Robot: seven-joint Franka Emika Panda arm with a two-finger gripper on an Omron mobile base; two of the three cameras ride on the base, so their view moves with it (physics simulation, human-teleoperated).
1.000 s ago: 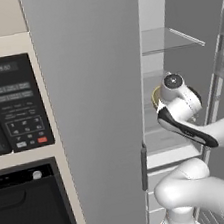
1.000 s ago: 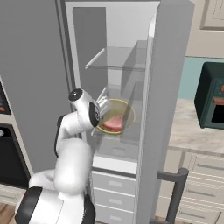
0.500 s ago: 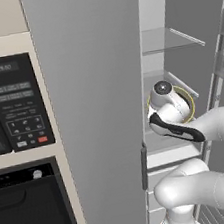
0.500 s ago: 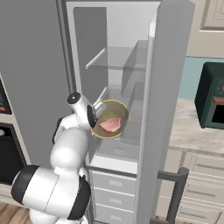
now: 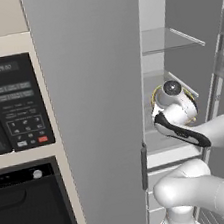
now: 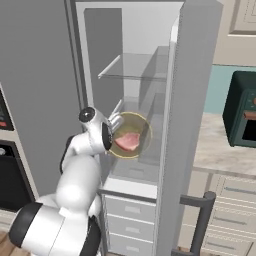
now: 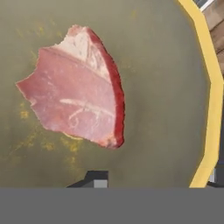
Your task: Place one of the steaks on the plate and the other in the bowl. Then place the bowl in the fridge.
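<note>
My tool (image 6: 116, 131) pinches the rim of the round yellowish-olive bowl (image 6: 141, 124), which hangs just before it inside the open grey steel fridge (image 6: 192, 95). The pink raw steak (image 7: 76, 85) lies loose inside; held tipped toward the front, I judge, it may slide.

The white arm with dark joints bends sharply at its elbow and reaches forward at mid height. Its two-finger tool (image 6: 118, 131) is clamped on the rim of the round yellowish-olive bowl (image 6: 141, 129), holding it tipped toward the front.
</note>
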